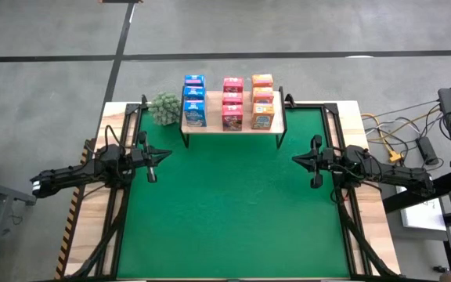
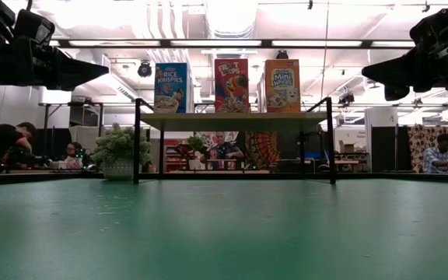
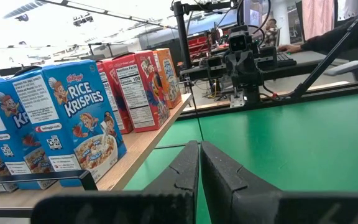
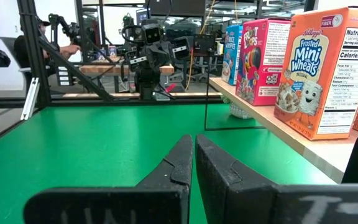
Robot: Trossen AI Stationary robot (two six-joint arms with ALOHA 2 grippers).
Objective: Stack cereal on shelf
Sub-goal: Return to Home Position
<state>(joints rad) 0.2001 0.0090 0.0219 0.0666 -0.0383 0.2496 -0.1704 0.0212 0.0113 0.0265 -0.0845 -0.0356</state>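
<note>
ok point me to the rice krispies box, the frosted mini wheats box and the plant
Rice Krispies box (image 3: 82, 121): left wrist view, middle of its blue front face.
Frosted Mini Wheats box (image 4: 309, 78): right wrist view, middle of its orange front face.
plant (image 1: 164, 108): high view, centre of its leafy top.

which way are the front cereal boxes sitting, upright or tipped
Upright: the blue box, red box and orange box stand on their bases on the shelf, print level.

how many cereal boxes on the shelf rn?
9, all on the shelf: three blue boxes nearest the plant, three red boxes in the middle, three orange boxes at the other end. None look hidden from above. Left gripper and right gripper hold none.
</note>
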